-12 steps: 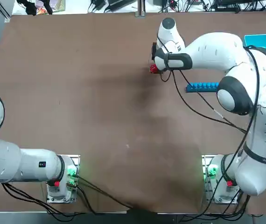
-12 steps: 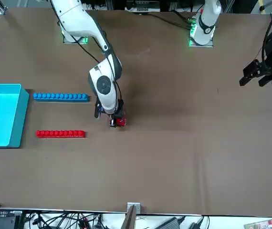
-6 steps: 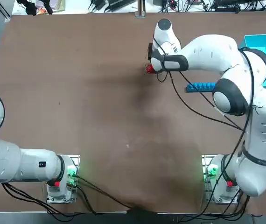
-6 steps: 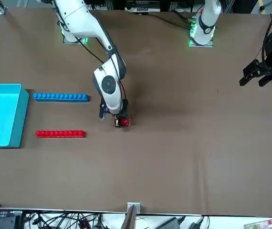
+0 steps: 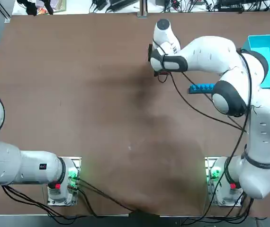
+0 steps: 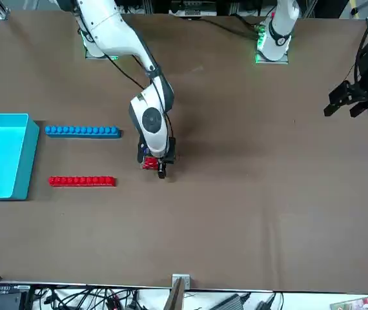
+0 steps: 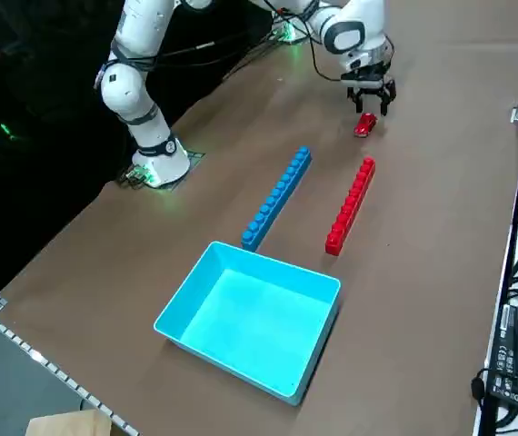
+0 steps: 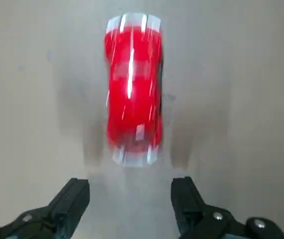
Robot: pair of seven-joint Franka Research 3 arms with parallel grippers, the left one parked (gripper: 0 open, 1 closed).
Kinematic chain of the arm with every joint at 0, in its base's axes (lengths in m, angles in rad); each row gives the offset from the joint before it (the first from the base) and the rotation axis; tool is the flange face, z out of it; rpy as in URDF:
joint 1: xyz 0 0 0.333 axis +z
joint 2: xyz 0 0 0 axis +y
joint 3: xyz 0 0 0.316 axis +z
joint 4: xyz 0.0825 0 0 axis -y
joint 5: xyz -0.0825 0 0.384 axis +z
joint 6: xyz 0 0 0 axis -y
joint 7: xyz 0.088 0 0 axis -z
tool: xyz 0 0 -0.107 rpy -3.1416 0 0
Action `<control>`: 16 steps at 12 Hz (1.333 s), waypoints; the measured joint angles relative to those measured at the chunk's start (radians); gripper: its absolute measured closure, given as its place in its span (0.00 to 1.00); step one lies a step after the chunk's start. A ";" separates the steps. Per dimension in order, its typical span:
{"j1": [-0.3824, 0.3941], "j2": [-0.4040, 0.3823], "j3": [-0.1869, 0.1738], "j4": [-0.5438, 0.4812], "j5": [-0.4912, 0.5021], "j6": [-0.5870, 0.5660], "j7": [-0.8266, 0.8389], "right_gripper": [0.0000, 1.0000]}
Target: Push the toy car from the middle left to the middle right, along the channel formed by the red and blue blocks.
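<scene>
The toy car (image 8: 133, 89) is a small glossy red car on the bare tabletop, just beyond my right gripper's (image 8: 132, 189) open fingertips and not between them. In the front view the car (image 6: 148, 163) sits under the right gripper (image 6: 153, 163), a short way off the bars' near ends. The blue block bar (image 6: 82, 131) and the red block bar (image 6: 81, 181) lie parallel, with the channel (image 6: 82, 156) between them. From the right side, the gripper (image 7: 373, 100) hangs just above the car (image 7: 365, 124). The top view hides the car and the red bar under the arm.
A light-blue box (image 6: 3, 155) stands at the bars' far ends, near the table edge (image 7: 477, 300). In the top view only part of the blue bar (image 5: 200, 87) shows beside the arm. Broad brown tabletop (image 6: 268, 181) stretches away on the car's other side.
My right hand has shifted a little away from the bars and turned. The car, before at the fingers' far side, now shows on their bar side.
</scene>
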 joint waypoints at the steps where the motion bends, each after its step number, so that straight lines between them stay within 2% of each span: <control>1: -0.001 -0.001 -0.002 0.037 0.000 -0.047 0.000 0.00; 4: -0.004 -0.009 -0.009 0.124 0.000 -0.158 0.000 0.00; 8: -0.007 -0.049 -0.019 0.167 -0.003 -0.233 -0.067 0.00; 12: -0.048 -0.145 -0.022 0.184 -0.003 -0.367 -0.288 0.00; 16: -0.142 -0.245 -0.026 0.189 -0.003 -0.498 -0.613 0.00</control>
